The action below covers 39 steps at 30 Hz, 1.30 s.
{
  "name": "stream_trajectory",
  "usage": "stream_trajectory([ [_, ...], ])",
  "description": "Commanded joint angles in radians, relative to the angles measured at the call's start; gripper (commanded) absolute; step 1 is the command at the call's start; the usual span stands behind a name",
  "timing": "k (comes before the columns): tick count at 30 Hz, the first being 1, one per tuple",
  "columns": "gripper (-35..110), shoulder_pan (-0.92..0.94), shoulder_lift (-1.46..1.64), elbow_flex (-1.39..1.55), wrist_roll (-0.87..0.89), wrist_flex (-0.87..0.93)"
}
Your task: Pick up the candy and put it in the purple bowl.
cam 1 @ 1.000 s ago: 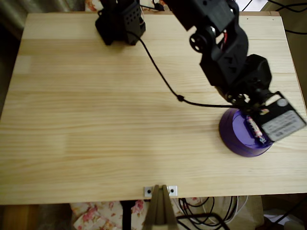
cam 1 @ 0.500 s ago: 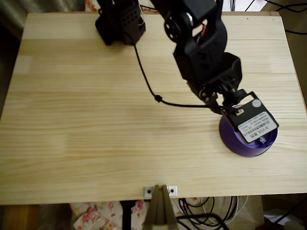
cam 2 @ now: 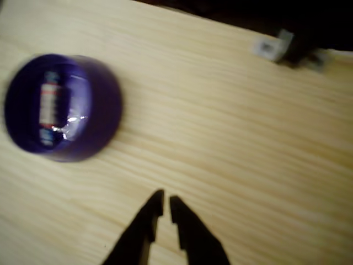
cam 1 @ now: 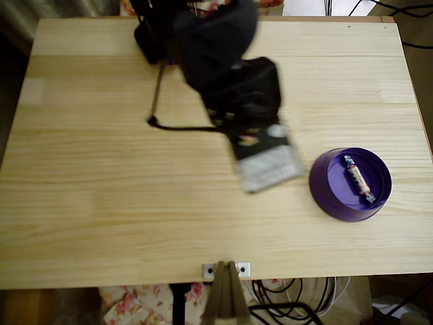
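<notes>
Above bare table (cam 2: pixel 248 138), gripper (cam 2: pixel 164 201) nearly closed, holding nothing; candy (cam 1: pixel 358 178) lies inside purple bowl (cam 1: pixel 325 193)

A light pine table (cam 1: pixel 101 203) of jointed planks carries the purple bowl (cam 1: pixel 325 189), which sits toward its right side in the overhead view. The arm's black base (cam 1: pixel 152 40) stands at the far edge. A small metal bracket (cam 1: pixel 226 269) is fixed at the near edge.

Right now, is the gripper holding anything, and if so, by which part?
Nothing is held. The gripper is nearly closed over bare table with nothing between its fingertips; the candy lies inside the purple bowl.
</notes>
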Motion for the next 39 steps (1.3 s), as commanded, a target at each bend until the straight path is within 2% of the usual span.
stream_trajectory([
  [1,2,0.061,0.262,0.061,-0.012,0.048],
  [11,2,0.267,0.672,0.362,-0.046,0.169],
  [20,2,0.436,0.879,0.623,-0.144,0.141],
  [32,2,0.483,1.046,0.828,-0.213,0.066],
  [39,2,0.531,1.118,0.83,-0.224,0.17],
])
